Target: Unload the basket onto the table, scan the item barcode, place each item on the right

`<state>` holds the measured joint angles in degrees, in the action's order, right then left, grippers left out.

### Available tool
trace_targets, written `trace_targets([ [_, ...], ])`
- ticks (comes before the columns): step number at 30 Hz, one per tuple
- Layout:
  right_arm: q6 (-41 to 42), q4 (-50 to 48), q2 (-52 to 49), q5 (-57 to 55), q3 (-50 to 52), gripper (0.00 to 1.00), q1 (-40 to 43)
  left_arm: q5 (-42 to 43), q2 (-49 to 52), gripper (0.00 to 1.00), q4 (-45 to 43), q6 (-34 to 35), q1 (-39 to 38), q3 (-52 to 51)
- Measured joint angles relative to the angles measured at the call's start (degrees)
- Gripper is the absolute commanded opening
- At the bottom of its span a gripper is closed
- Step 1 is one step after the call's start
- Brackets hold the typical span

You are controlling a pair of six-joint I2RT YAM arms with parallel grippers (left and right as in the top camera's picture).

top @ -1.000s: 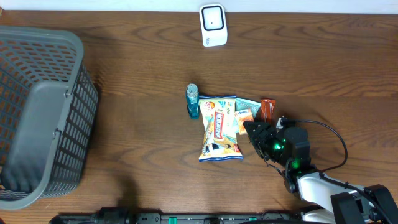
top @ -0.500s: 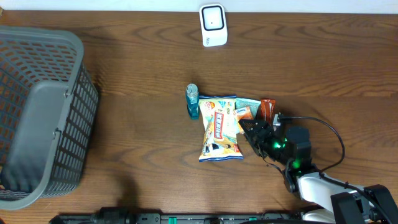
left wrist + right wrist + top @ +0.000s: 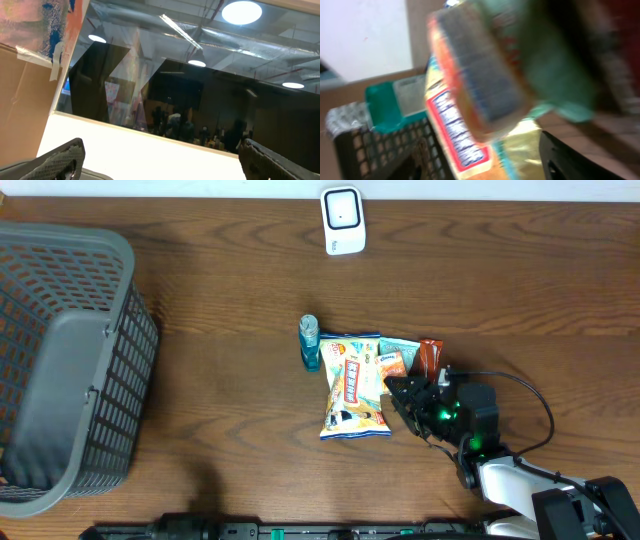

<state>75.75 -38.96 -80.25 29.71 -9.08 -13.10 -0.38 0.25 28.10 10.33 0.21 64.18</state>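
Nothing's getting scanned yet: right gripper (image 3: 398, 393) is hovering at the snack pile (image 3: 355, 385), grip too blurry to call, and left gripper (image 3: 160, 150) is idling wide open, empty.

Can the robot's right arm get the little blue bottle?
Probably, but not directly: the snack bag lies between the right gripper and the blue bottle, so it would have to pass over.

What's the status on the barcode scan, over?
Left claw open, pointing up. Right claw at the snack packets, grip unclear. Scanner at far edge; bottle beside the pile.
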Motion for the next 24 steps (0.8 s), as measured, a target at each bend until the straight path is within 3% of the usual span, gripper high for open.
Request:
trace_targets([
  [14,-1.1,1.0,0.0,-7.2,-0.8,0.51,0.0,0.0,0.0,0.98,0.0,0.0,0.0,0.0],
  [17,-1.5,1.1,0.0,-7.9,-1.2,0.40,0.0,0.0,0.0,0.98,0.0,0.0,0.0,0.0],
  [22,-1.9,4.6,0.0,-8.7,-1.4,0.09,0.0,0.0,0.0,0.98,0.0,0.0,0.0,0.0],
  [24,-2.7,5.9,0.0,-8.7,-1.5,0.01,0.0,0.0,0.0,0.98,0.0,0.0,0.0,0.0],
])
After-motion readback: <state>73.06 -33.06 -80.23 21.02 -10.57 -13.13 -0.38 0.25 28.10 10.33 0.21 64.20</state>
